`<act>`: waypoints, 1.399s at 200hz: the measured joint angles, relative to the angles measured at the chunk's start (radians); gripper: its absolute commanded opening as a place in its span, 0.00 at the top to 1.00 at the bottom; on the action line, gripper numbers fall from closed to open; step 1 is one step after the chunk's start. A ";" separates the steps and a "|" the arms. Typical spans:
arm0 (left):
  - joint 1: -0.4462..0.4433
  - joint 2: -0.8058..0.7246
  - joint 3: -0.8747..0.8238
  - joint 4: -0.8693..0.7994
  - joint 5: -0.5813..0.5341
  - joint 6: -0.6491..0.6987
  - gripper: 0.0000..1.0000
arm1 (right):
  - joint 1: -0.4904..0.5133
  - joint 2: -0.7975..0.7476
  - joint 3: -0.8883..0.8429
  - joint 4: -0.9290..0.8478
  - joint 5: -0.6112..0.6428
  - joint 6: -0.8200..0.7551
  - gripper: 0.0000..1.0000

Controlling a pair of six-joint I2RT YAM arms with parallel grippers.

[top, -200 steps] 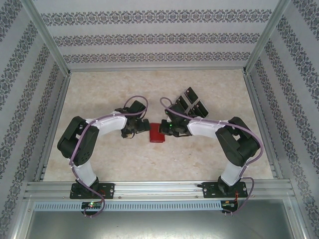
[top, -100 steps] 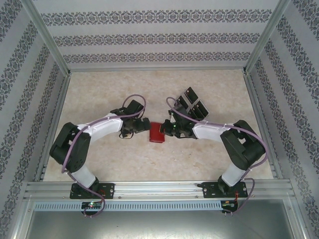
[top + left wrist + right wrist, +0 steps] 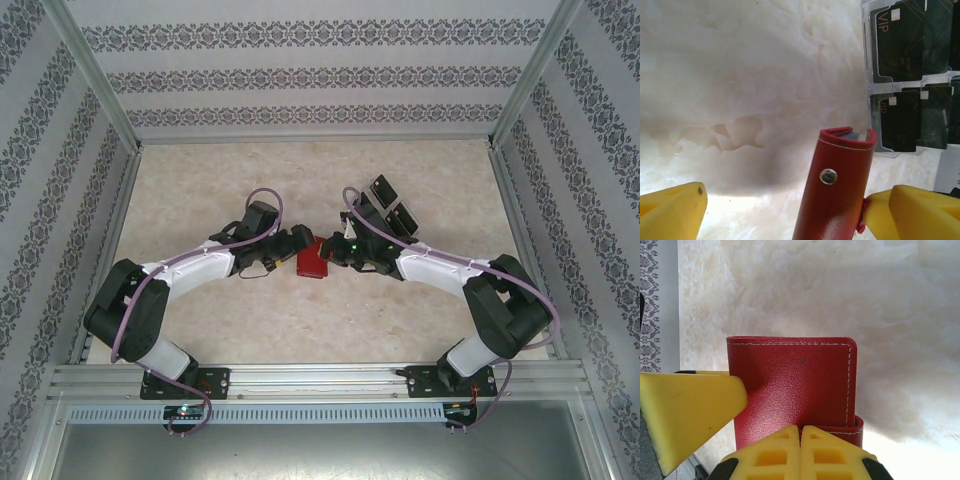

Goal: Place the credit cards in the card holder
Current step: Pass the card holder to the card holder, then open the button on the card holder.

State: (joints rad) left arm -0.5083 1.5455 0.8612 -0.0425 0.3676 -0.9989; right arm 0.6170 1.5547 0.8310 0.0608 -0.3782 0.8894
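Card holder (image 3: 790, 385), apparently pinched by right tool (image 3: 800, 440), shows edge-on inside spread left tool (image 3: 797, 200).

Between the left jaws, the card holder (image 3: 835, 195) runs off the bottom edge, so its base is unseen. Ahead of those jaws and off to the right, the credit cards (image 3: 910, 45) in their clear rack (image 3: 866, 60) are cut by the picture's edge. The closed right jaws cover the card holder's near edge; whether they pinch it or only press on it cannot be told.
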 measured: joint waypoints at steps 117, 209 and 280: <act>0.001 0.019 -0.058 0.212 0.078 -0.104 0.89 | 0.000 -0.017 0.000 0.000 -0.009 0.025 1.00; 0.006 0.019 -0.059 0.235 0.066 -0.093 1.00 | -0.104 -0.177 -0.126 -0.007 0.015 0.025 1.00; 0.006 0.019 -0.065 0.253 0.061 -0.048 1.00 | -0.108 -0.186 -0.183 -0.004 0.018 0.015 0.35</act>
State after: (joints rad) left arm -0.5022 1.5642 0.7963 0.2104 0.4290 -1.0470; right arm 0.5091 1.3685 0.6483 0.0570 -0.3603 0.9047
